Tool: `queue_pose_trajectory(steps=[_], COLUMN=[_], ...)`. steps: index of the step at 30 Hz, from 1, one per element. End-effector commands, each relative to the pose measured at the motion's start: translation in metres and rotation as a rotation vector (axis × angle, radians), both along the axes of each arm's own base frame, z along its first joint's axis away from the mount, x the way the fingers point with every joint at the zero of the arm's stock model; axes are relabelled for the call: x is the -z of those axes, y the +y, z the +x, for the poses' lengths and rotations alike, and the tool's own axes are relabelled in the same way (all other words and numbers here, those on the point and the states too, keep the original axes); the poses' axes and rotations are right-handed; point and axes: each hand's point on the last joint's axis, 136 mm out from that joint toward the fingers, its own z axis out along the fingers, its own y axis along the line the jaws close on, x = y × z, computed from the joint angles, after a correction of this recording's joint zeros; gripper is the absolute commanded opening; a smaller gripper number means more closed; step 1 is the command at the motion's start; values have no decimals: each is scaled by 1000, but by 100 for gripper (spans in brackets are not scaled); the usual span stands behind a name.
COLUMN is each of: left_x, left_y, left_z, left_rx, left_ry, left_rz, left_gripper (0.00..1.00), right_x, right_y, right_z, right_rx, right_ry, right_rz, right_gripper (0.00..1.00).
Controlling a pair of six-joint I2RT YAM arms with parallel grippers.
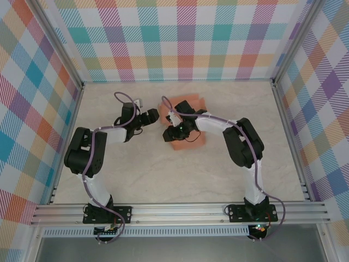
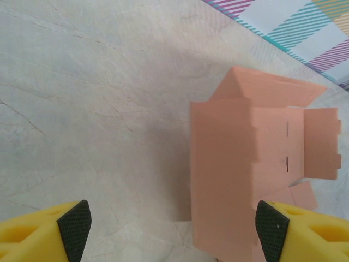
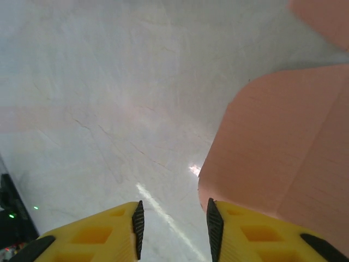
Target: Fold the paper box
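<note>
Holding left gripper (image 2: 173,226) wide, empty, above marbled table (image 1: 163,174). Holding right gripper (image 3: 174,224) narrow, nothing between pads, just beside paper box (image 2: 229,164) edge. Sitting mid-table, partly folded, flaps raised. Backing onto plaid wall (image 1: 185,38).

Pale marbled table (image 1: 163,174); salmon-orange paper box (image 1: 188,141) on it
</note>
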Motion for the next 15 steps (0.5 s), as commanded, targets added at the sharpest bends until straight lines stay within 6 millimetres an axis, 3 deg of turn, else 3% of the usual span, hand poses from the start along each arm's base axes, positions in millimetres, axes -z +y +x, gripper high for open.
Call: queue_pose_trajectory(steps=[1, 4, 7, 10, 15], left_x=[-11, -21, -24, -9, 2], left_y=[-10, -27, -40, -37, -34], left_z=[14, 20, 23, 26, 23], left_rx=[28, 83, 93, 39, -11], left_ry=[-15, -37, -39, 28, 39], left_rz=[13, 54, 84, 176, 300], left_gripper=[79, 79, 80, 79, 78], right_x=[-55, -79, -99, -106, -103], right_y=[-7, -44, -85, -109, -130], right_z=[25, 47, 60, 63, 59], right_rx=[151, 390, 595, 685, 752], right_ry=[-111, -232, -278, -278, -262], right_rz=[72, 20, 10, 2, -49], right_gripper=[40, 45, 56, 57, 58])
